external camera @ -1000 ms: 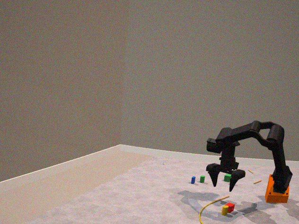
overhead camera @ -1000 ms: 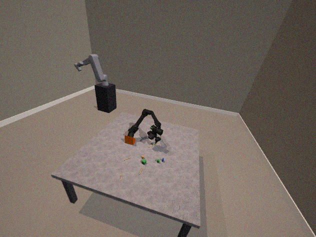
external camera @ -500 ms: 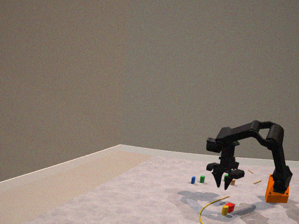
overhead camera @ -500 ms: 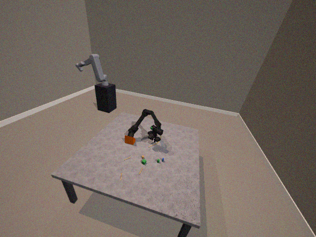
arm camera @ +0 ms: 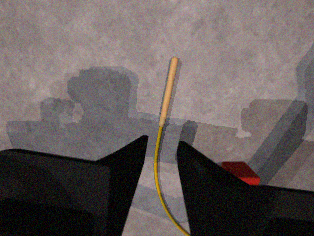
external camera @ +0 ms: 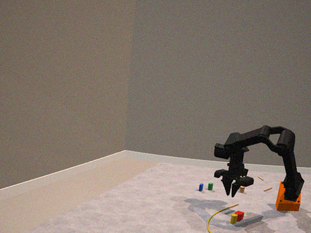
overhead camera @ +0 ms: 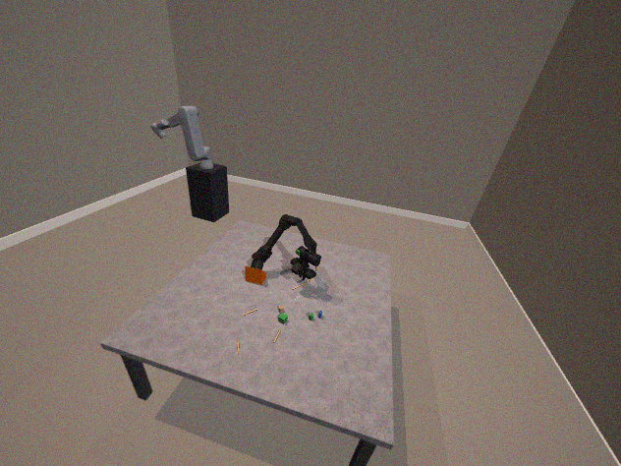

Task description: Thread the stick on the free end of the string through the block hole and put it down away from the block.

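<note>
The stick [overhead camera: 301, 285] [external camera: 233, 205] [arm camera: 169, 92] on the string's end lies flat on the table. The yellow string [external camera: 208, 220] [arm camera: 156, 167] curves away from its near end and runs out of the wrist view at the bottom. My gripper [external camera: 230, 195] [arm camera: 162, 143] points down above the table, partly open, with a narrow gap and nothing held. In the wrist view the string passes below the gap and the stick lies just beyond the fingertips. I cannot make out the block's hole or the round button in any view.
A red block [external camera: 238, 215] [arm camera: 240, 172] and a yellow cylinder [external camera: 233, 218] stand near the stick. A green cube [overhead camera: 282, 318], a tan piece [overhead camera: 280, 308] [external camera: 242, 189], a green cylinder [overhead camera: 311, 316] [external camera: 210, 186], a blue piece [overhead camera: 320, 314] [external camera: 201, 187] and loose sticks lie farther off.
</note>
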`<state>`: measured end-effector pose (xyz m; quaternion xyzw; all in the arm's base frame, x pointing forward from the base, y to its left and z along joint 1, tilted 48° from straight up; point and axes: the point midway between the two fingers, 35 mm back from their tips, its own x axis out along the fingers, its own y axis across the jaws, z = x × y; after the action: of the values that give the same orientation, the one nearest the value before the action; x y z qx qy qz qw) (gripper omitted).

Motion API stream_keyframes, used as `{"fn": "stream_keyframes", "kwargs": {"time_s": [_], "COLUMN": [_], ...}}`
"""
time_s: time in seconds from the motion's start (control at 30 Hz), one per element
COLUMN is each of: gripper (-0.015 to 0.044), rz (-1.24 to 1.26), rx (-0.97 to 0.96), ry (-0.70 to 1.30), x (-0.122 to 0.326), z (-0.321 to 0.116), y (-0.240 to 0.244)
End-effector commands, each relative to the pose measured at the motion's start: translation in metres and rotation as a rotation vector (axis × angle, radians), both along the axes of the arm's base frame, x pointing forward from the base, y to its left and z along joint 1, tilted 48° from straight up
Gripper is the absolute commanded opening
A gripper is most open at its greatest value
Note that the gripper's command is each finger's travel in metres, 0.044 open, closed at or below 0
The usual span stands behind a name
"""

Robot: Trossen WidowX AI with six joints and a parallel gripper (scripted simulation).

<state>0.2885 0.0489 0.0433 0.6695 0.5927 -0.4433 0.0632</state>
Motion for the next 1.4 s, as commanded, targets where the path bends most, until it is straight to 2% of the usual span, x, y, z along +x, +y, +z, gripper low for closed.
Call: {"fn": "stream_keyframes", "kwargs": {"time_s": [0.0, 1.27, 1.37], "gripper": [0.0122, 0.0122, 0.0043], "rz": [-0.001, 0.000, 0.004], "rx": [-0.002, 0.001, -0.002], "ry": [0.008, 0.008, 0.001], "x": [-0.001, -0.007, -0.006], "z": [-0.005, -0.038, -0.038], "y": [0.005, 0.043, 0.042]}}
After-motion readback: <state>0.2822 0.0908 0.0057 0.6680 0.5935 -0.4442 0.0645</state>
